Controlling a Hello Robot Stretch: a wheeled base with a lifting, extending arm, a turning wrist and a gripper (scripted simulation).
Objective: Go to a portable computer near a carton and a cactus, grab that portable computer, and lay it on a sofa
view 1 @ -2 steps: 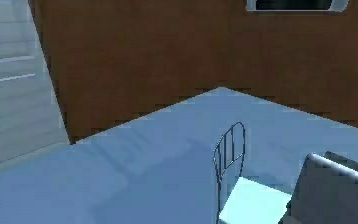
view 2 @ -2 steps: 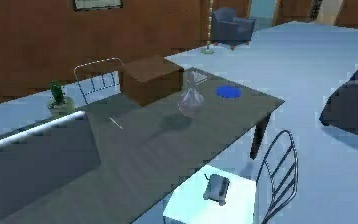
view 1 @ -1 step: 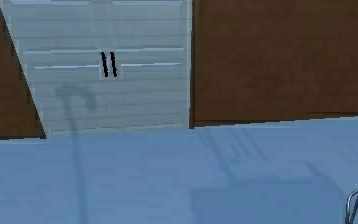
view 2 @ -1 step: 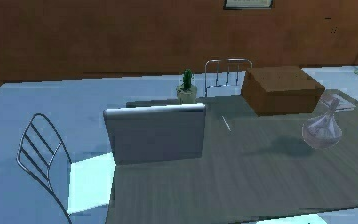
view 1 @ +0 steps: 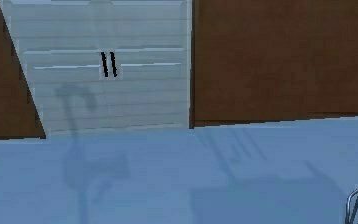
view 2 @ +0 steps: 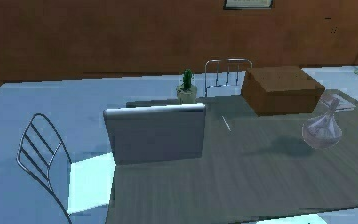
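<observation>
One step of three looks done: the robot is alongside the tabletop [view 2: 237, 180] where the portable computer [view 2: 155, 133] stands with its lid up and the lid's back toward the camera. A potted cactus [view 2: 188, 86] is just behind it, and the brown carton [view 2: 282, 90] sits farther toward the arm side view's right. A wire chair [view 2: 47, 160] stands at the tabletop's left end, and a glass vase [view 2: 325, 128] is near the carton. Since the computer rests on the tabletop, I judge that the grab and the carry to a sofa are both left. I cannot tell how the computer lies relative to the gripper, nor the gripper's state. Ahead, the forward view has a white door [view 1: 107, 100] in a brown wall.
</observation>
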